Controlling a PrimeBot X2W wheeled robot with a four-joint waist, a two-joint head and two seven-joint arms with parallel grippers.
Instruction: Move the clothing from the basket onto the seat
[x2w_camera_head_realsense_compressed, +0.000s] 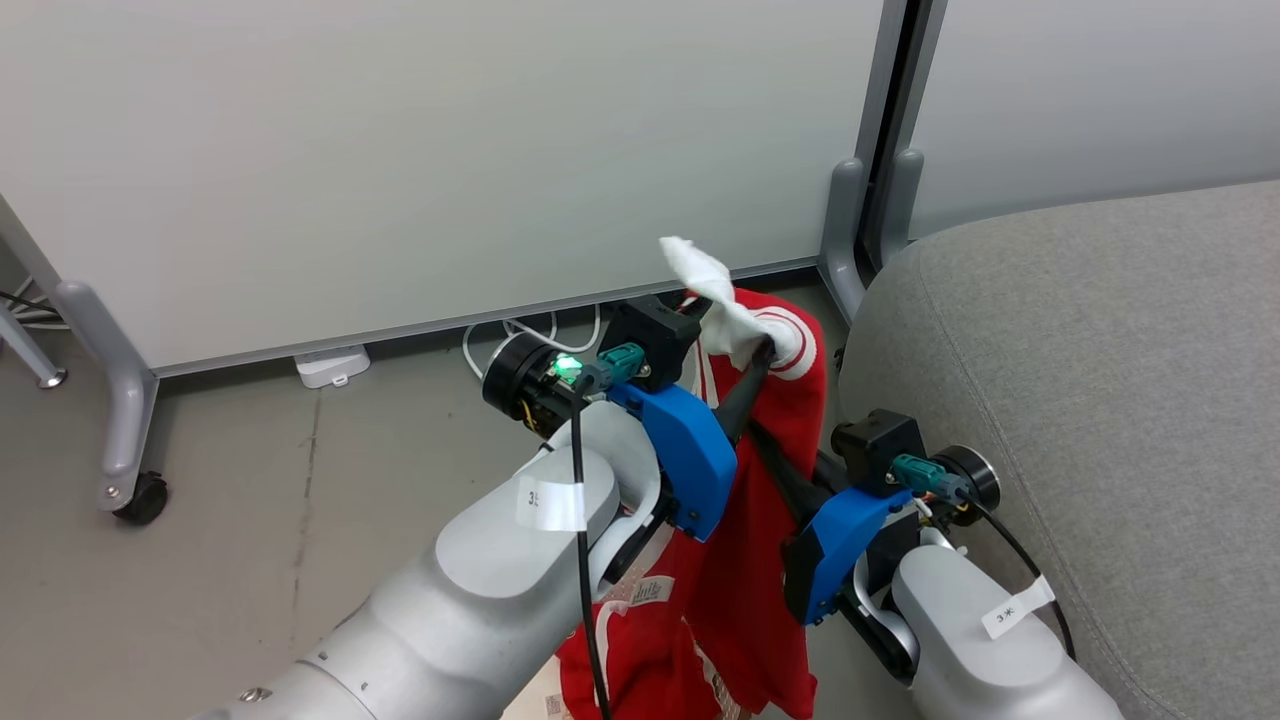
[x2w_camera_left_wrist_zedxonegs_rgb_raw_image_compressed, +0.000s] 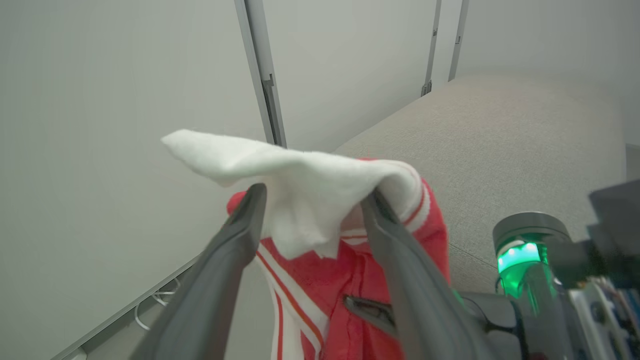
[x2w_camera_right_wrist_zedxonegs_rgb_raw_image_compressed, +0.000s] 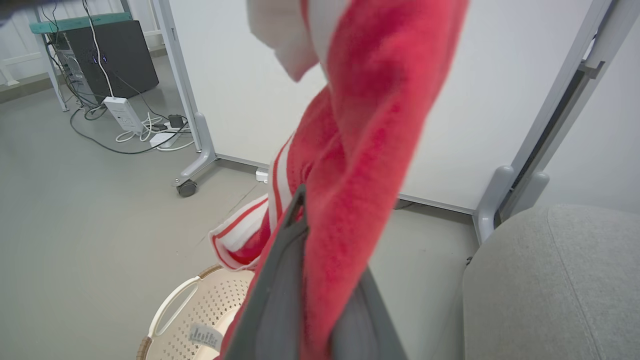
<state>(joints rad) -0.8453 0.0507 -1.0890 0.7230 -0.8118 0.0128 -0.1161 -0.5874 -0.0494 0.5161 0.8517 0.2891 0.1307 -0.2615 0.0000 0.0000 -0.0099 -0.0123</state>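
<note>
The clothing (x2w_camera_head_realsense_compressed: 770, 520), bright red with white striped trim and a white patch (x2w_camera_left_wrist_zedxonegs_rgb_raw_image_compressed: 300, 175), hangs in the air between my two arms, just left of the seat (x2w_camera_head_realsense_compressed: 1080, 400). My left gripper (x2w_camera_left_wrist_zedxonegs_rgb_raw_image_compressed: 312, 197) stands open at the garment's top, its fingers wide apart with the white patch draped across the tips. Lower down, my right gripper (x2w_camera_right_wrist_zedxonegs_rgb_raw_image_compressed: 312, 220) is shut on a red fold of the same garment. The cream perforated basket (x2w_camera_right_wrist_zedxonegs_rgb_raw_image_compressed: 200, 310) sits on the floor below the hanging fabric, and only its rim, handle and part of its bottom are visible. The seat's rounded grey edge (x2w_camera_right_wrist_zedxonegs_rgb_raw_image_compressed: 550, 280) is to the right.
White partition panels stand behind, on grey feet with castors (x2w_camera_head_realsense_compressed: 130, 440). One grey post (x2w_camera_head_realsense_compressed: 850, 230) rises right beside the seat's corner. Cables and a white power adapter (x2w_camera_right_wrist_zedxonegs_rgb_raw_image_compressed: 122, 112) lie on the grey floor at the far left, near a black box (x2w_camera_right_wrist_zedxonegs_rgb_raw_image_compressed: 112, 55).
</note>
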